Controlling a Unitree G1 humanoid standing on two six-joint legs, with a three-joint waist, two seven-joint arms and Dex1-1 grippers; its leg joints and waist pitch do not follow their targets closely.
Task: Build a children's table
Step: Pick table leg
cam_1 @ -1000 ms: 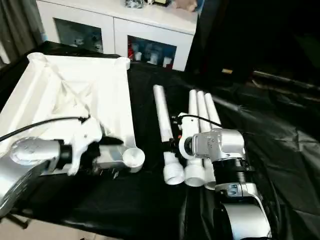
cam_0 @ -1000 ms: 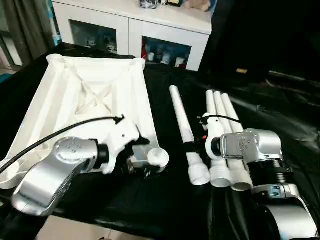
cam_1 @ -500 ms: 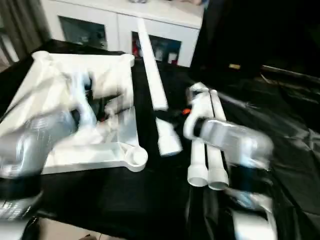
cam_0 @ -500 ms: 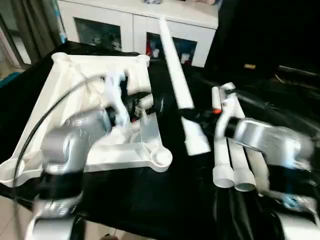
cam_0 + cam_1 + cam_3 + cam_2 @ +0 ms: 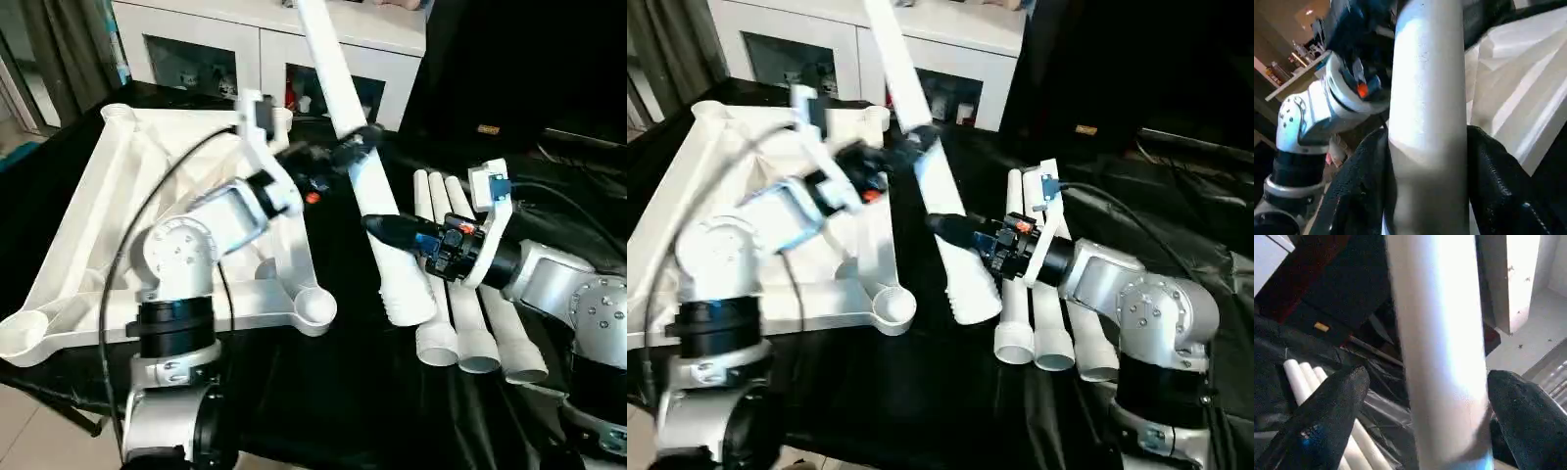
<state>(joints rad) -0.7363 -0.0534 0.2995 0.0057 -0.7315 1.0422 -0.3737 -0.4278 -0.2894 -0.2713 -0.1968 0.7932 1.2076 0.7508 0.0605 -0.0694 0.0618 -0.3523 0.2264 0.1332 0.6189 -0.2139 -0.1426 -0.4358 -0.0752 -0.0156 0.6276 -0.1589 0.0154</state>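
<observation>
The children's table top [image 5: 88,225] lies upside down on the black cloth at the left, ribs and corner sockets facing up. One long white leg [image 5: 338,93] is lifted off the cloth and slants up towards the cabinet. My right gripper [image 5: 389,231] is shut on its lower part, with black fingers [image 5: 1498,181] pressed on both sides. My left gripper [image 5: 351,149] straddles the same leg higher up and is open; its fingers [image 5: 1327,421] stand on either side, and a gap shows on one side. Three more legs [image 5: 470,313] lie side by side on the cloth at the right.
A white cabinet [image 5: 245,49] with glass doors stands behind the table. The black cloth [image 5: 333,392] covers the work surface and hangs over its front edge. The near corner socket [image 5: 315,306] of the top sits close to the raised leg's thick end.
My right gripper has lifted one leg off the cloth and tilted it upwards. My left arm has risen from the top's near corner to that leg. The camera has shifted.
</observation>
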